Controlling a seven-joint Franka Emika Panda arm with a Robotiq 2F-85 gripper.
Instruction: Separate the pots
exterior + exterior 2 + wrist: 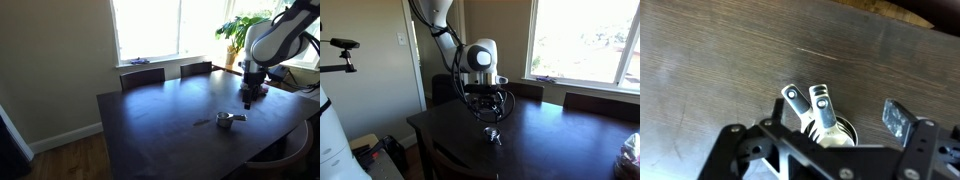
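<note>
Hovering wrist-down above the pots (822, 108), jaws spread.

Distant exterior views sharing table (150, 120); wrist view close, downward.

Dining-room setting. A dark wooden tabletop (160, 120) fills about a third of both exterior views, and in the wrist view its grain shows fine pale streaks. Two dark chair backs (142, 78) stand along its far edge, under a wide window (150, 25). A curved chair (285, 145) sits at the near corner. Strong daylight overexposes the glass and casts a soft sheen on the wood. A leafy houseplant (240, 30) stands by the sill. The wall (55, 50) is beige, with a white baseboard (65, 137) above the brown wood floor (75, 160). A wall switch (402, 40) shows in an exterior view.
</note>
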